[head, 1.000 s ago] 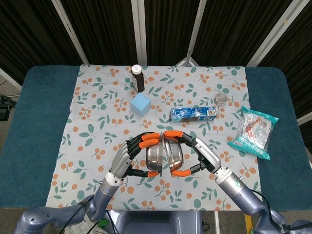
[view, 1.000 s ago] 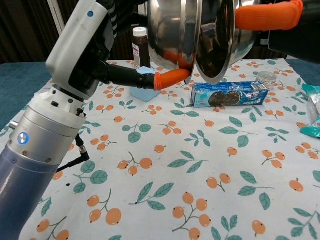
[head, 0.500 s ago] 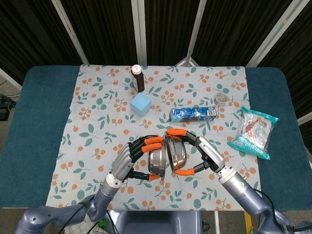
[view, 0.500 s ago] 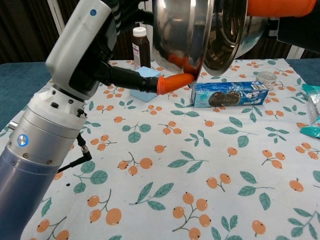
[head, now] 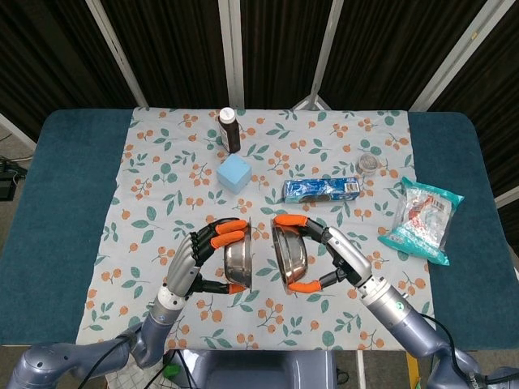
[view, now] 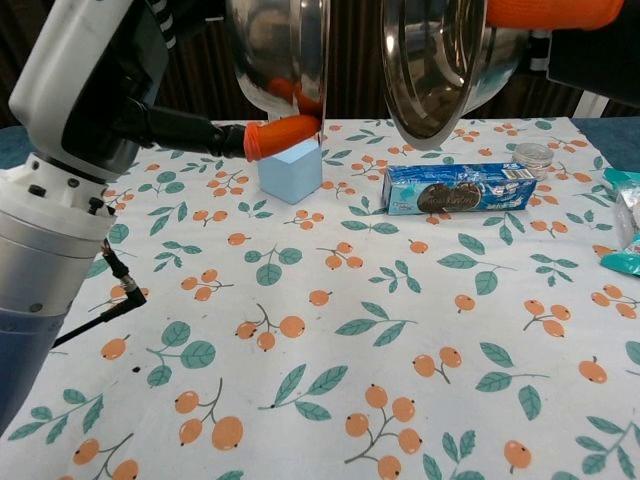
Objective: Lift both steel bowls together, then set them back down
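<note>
Clearly, both steel bowls are held in the air above the floral cloth (head: 146, 203), tipped on edge, mouths facing, a gap between them. The left bowl (head: 238, 263) is clasped by the left hand (head: 195, 261), the right bowl (head: 289, 257) by the right hand (head: 328, 258), orange fingertips (head: 285, 220) hooked over rims. Thin steel is judged light, rigid, slippery; rim-and-base holds are best kept.
</note>
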`<action>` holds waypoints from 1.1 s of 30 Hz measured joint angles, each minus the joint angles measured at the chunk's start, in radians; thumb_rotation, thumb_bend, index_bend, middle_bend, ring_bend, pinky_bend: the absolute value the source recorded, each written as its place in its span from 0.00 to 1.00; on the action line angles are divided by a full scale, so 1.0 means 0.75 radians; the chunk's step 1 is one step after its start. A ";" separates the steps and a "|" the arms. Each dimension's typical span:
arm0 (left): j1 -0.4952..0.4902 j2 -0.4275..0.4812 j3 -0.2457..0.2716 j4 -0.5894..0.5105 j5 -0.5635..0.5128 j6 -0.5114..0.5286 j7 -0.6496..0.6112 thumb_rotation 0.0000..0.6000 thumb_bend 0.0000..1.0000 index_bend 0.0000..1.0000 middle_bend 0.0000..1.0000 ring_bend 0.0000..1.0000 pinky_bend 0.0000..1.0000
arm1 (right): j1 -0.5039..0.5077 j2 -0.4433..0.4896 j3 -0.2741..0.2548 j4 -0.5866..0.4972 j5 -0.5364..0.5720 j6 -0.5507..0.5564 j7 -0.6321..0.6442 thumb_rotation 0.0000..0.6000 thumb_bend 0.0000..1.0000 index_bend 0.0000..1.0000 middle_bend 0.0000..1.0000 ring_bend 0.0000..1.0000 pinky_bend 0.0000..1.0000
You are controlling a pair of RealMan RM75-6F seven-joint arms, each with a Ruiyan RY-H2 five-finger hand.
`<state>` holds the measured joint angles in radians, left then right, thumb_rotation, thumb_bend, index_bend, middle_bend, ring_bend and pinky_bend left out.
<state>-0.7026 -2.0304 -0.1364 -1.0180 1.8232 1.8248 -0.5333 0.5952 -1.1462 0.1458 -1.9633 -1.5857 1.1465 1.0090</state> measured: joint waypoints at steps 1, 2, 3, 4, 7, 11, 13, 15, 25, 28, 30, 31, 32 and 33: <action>-0.001 -0.005 0.001 0.004 -0.003 -0.004 -0.004 1.00 0.00 0.29 0.22 0.18 0.36 | 0.002 -0.002 -0.001 0.001 0.001 -0.002 -0.002 1.00 0.08 0.48 0.35 0.44 0.29; -0.003 -0.010 0.001 0.008 -0.004 -0.007 -0.007 1.00 0.00 0.29 0.22 0.18 0.36 | 0.003 -0.003 -0.001 0.000 0.000 -0.004 -0.003 1.00 0.08 0.48 0.35 0.44 0.29; -0.005 -0.015 0.001 0.011 -0.005 -0.011 -0.009 1.00 0.00 0.29 0.22 0.18 0.36 | 0.005 -0.005 -0.002 0.000 0.000 -0.006 -0.005 1.00 0.08 0.48 0.35 0.44 0.29; -0.009 -0.023 0.001 0.015 -0.006 -0.016 -0.011 1.00 0.00 0.29 0.22 0.18 0.36 | 0.007 -0.007 -0.002 -0.001 0.000 -0.009 -0.009 1.00 0.08 0.48 0.35 0.44 0.29; -0.022 -0.050 0.002 0.028 -0.004 -0.028 -0.010 1.00 0.00 0.29 0.22 0.18 0.36 | 0.013 -0.014 -0.004 -0.007 -0.001 -0.017 -0.019 1.00 0.08 0.48 0.35 0.44 0.29; -0.038 -0.096 0.006 0.057 0.000 -0.041 -0.006 1.00 0.00 0.29 0.22 0.18 0.36 | 0.021 -0.027 -0.007 -0.016 0.000 -0.027 -0.035 1.00 0.08 0.48 0.35 0.43 0.31; -0.047 -0.125 0.007 0.074 0.001 -0.048 -0.007 1.00 0.00 0.29 0.22 0.18 0.36 | 0.024 -0.036 -0.013 -0.023 0.000 -0.035 -0.045 1.00 0.08 0.48 0.35 0.43 0.31; -0.057 -0.150 0.007 0.095 0.003 -0.054 -0.005 1.00 0.00 0.29 0.22 0.18 0.36 | 0.026 -0.043 -0.017 -0.029 -0.002 -0.038 -0.046 1.00 0.08 0.48 0.35 0.43 0.31; -0.077 -0.179 0.011 0.144 0.027 -0.016 0.008 1.00 0.00 0.29 0.22 0.17 0.35 | 0.019 -0.002 -0.009 -0.035 -0.003 -0.014 -0.030 1.00 0.08 0.48 0.35 0.43 0.31; -0.063 -0.148 0.016 0.126 0.036 0.010 0.022 1.00 0.00 0.30 0.22 0.17 0.35 | 0.010 0.019 -0.005 -0.025 0.005 -0.001 -0.016 1.00 0.08 0.48 0.35 0.43 0.31; -0.050 -0.113 0.020 0.107 0.041 0.030 0.035 1.00 0.00 0.30 0.22 0.17 0.35 | 0.004 0.036 -0.003 -0.018 0.010 0.005 -0.004 1.00 0.08 0.48 0.35 0.43 0.31; -0.040 -0.080 0.022 0.086 0.044 0.042 0.046 1.00 0.00 0.30 0.22 0.17 0.35 | 0.001 0.050 -0.003 -0.013 0.013 0.007 0.001 1.00 0.08 0.48 0.35 0.43 0.31; -0.032 -0.052 0.024 0.066 0.045 0.050 0.055 1.00 0.00 0.30 0.22 0.17 0.35 | -0.002 0.061 -0.002 -0.009 0.015 0.009 0.003 1.00 0.08 0.48 0.35 0.43 0.31; -0.023 -0.020 0.026 0.042 0.046 0.054 0.067 1.00 0.00 0.30 0.22 0.17 0.35 | -0.005 0.072 0.000 -0.004 0.019 0.011 0.004 1.00 0.08 0.48 0.35 0.44 0.31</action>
<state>-0.7202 -2.0455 -0.1169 -0.9863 1.8579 1.8657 -0.4834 0.5917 -1.0924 0.1455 -1.9665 -1.5718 1.1550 1.0121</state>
